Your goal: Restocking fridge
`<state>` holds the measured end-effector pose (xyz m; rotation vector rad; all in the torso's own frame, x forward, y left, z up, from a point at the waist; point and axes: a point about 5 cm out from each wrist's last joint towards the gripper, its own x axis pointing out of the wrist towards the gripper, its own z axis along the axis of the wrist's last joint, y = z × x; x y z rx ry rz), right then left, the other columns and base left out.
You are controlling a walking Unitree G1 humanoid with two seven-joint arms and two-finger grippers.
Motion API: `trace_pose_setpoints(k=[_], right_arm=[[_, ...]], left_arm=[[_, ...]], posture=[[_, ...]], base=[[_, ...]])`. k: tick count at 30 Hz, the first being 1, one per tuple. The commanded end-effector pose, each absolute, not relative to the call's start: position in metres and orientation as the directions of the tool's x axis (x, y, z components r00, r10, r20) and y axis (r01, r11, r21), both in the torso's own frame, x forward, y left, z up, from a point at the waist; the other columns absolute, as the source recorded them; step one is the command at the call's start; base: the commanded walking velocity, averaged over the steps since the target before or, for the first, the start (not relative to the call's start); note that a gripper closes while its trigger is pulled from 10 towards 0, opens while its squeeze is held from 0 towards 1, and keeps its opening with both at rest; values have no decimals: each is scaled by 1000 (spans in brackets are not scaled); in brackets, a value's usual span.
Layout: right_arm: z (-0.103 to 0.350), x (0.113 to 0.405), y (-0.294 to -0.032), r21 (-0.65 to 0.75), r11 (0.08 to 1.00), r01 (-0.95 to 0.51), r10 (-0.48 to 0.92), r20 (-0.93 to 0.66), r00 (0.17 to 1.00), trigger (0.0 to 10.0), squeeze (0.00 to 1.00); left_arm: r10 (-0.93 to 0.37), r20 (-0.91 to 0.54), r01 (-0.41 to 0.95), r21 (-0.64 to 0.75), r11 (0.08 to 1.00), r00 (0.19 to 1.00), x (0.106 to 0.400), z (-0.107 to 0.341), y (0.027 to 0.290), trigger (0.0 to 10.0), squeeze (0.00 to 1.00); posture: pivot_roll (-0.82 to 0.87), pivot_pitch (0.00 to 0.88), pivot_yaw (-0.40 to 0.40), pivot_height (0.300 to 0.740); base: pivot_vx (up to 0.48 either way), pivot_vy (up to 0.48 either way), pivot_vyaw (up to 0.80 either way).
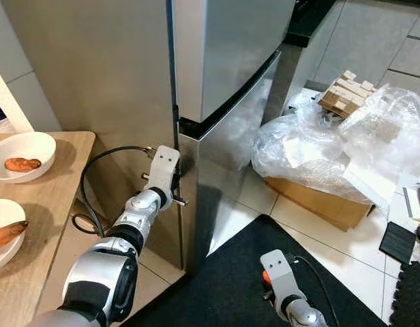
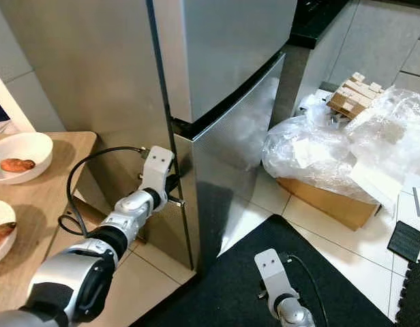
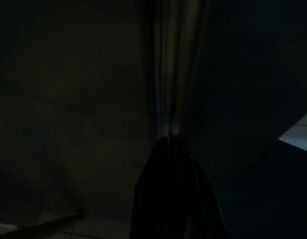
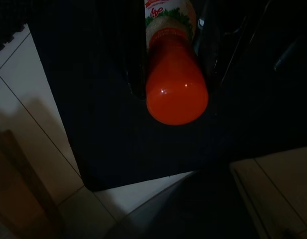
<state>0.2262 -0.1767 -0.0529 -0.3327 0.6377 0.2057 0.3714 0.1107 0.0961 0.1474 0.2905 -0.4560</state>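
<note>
Stainless steel fills the scene ahead: the fridge point(image 1: 223, 54) stands shut, its two doors meeting at a dark seam. The left gripper point(image 1: 177, 178) is pushed in at the left edge of that seam, a fingertip point(image 3: 168, 149) against the bright gap there, probably to lever a door open before anything can go in; whether its jaws are apart or together I cannot tell. The right gripper point(image 4: 171, 74) hangs low over the black mat point(image 1: 230, 272), jaws clamped on an orange bottle point(image 4: 176, 89), seemingly kept out of the way until the fridge opens. On the wooden table point(image 1: 39, 225) at the robot's left, two white bowls each hold an orange-brown piece of food: the far bowl point(image 1: 36, 144) and the near bowl point(image 1: 4, 208). By the fridge's right side, a cardboard box point(image 1: 319, 201) is heaped with clear plastic wrap point(image 1: 312, 146).
</note>
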Motion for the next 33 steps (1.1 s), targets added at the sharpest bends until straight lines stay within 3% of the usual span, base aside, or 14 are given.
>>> trace_pose_setpoints(k=[1,33], right_arm=[[-54,224,-178,-234,931,-278,82,-610,788,10000,0],[-54,223,-180,-237,932,-276,79,-610,789,10000,0]], left_arm=[[-558,-294,602,83,794,776,366,100,70,10000,0],[-613,-294,657,75,751,734,360,97,50,10000,0]], posture=[[-164,64,-2,740],[-175,66,1,740]], base=[[0,0,0],[0,0,0]])
